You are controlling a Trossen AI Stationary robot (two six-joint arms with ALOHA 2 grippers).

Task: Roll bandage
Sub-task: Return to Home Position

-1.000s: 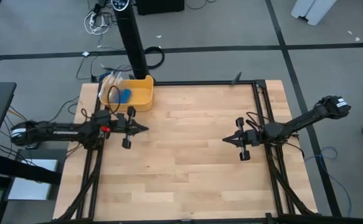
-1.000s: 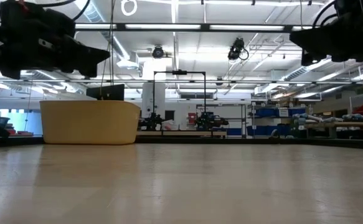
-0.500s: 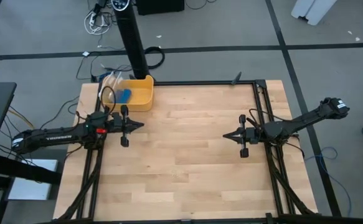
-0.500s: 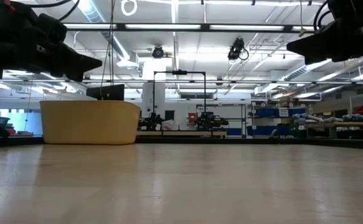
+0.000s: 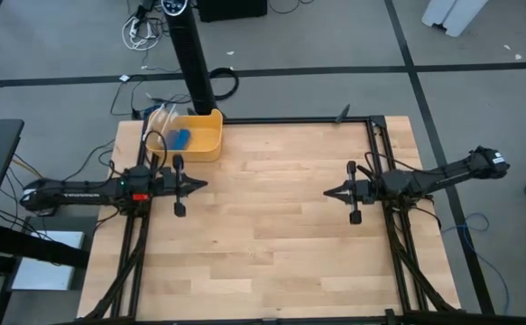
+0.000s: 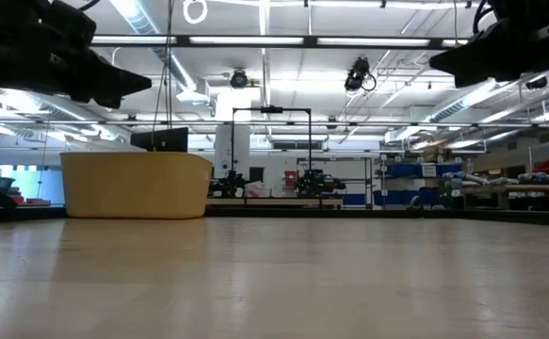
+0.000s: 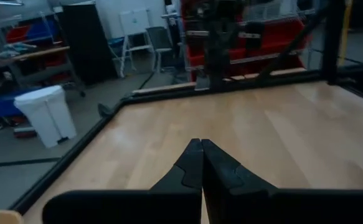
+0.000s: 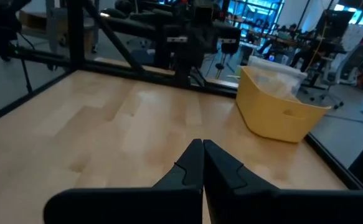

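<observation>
Wooden bench (image 5: 281,244) boards fill the near side, with nothing of the task on them; farther in, the two arms lie low and stretched inward from either side, well apart. The left end effector (image 5: 201,184) hovers above the left part of the bench with its fingers pressed together and nothing between them; the right end effector (image 5: 328,192) hovers at the right part, likewise closed tight and empty, as both wrist views show. Beyond the left one, at the far left corner, stands the yellow bin (image 5: 207,144); the bandage (image 5: 181,138) lies inside it as a small bright blue roll, with the clear plastic bag (image 5: 161,120) crumpled about it and rising above the rim. Behind the bin a black column (image 5: 193,54) rises from the floor. By my judgement the rolling, bagging and binning are done; only settling the arms at rest seems left.
</observation>
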